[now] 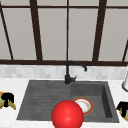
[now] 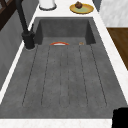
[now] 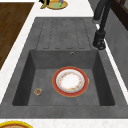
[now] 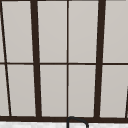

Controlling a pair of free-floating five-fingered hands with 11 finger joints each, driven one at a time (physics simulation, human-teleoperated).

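No brand, label or legible writing shows on any item.

Left hand: over a yellow plate on the worktop left of the sink. It sits on a yellow curved item there, but whether its fingers are spread or closed on that item cannot be told. The plate is cut off by the frame edge.

Right hand: over a second yellow plate right of the sink, partly cut off; its finger state cannot be told.

Red ball: at the sink's front edge, hiding part of the red-rimmed plate. That plate lies flat in the basin, near a small drain plug.

Black faucet: behind the sink, centred. A white container, cut off, stands at the sink's far right.
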